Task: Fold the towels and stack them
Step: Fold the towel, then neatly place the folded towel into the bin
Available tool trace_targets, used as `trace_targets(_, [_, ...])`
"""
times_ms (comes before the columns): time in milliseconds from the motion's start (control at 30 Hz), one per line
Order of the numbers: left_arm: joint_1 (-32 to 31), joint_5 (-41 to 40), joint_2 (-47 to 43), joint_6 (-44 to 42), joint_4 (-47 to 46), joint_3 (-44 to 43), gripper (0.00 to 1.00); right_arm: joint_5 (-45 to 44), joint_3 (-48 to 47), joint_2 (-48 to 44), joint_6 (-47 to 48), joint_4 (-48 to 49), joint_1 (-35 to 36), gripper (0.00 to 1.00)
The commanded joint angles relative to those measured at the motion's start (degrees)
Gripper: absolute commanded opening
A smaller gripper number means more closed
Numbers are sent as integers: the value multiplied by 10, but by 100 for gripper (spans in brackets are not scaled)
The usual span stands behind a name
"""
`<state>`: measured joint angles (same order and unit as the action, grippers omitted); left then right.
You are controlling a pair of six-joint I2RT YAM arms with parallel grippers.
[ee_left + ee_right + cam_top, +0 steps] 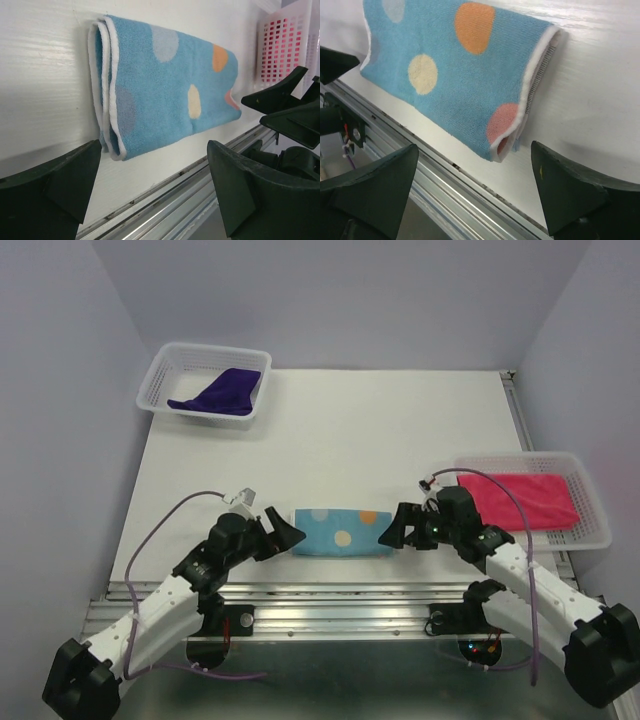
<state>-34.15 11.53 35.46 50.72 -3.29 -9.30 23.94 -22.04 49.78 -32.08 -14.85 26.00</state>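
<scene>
Towel (340, 531), dotted blue, lies folded at the worktop's (350, 440) near edge; left pincer (285, 526) and right pincer (392, 525) flank it, gaping empty.

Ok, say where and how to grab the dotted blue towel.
Take the dotted blue towel by its short ends, left hand from the left, right hand from the right: it lies flat as a long folded strip, and each open hand faces one end.

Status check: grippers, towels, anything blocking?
Left gripper, right gripper open, empty, flanking folded dotted blue towel at near table edge. Pink towel in right basket, purple towel in far-left basket. Nothing blocking.
</scene>
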Motion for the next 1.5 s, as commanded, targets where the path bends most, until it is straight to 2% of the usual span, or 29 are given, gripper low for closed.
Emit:
trace_targets(0, [-2,-75,-34,8,72,-41,99,-61,-45,15,7,-36,6,100])
trace_targets(233, [-2,-140,48,-21,75,-98,99,-142,-105,143,-9,-9,26,98])
trace_targets(400, [-2,-151,101,-37,71,-117,99,-210,-125,201,-33,-31,68,83])
trace_targets(433, [-2,-153,108,-39,70,-118,99,-217,-125,212,-40,-35,72,77])
trace_targets(767, [-2,-165,95,-43,66,-109,99,-332,-165,303,-69,-82,157,58])
trace_targets(833, [-2,-166,91,-43,72,-110,99,-352,-176,328,-70,-95,161,50])
trace_targets(933, [-2,-173,84,-44,83,-112,99,-399,-202,349,-71,-121,171,27])
trace_targets(1067, [-1,-184,79,-48,101,-121,99,-463,-239,341,-45,-163,172,12])
trace_targets(1167, [-1,-187,74,-50,107,-123,99,-544,-305,330,-10,-220,172,7])
trace_targets(1200, [-1,-186,73,-50,106,-123,99,-544,-305,328,3,-221,172,7])
trace_targets(1333, [-1,-188,69,-50,108,-128,99,-688,-377,338,21,-355,172,4])
trace_targets(1467, [-1,-184,72,-52,112,-139,99,-719,-423,321,75,-380,158,1])
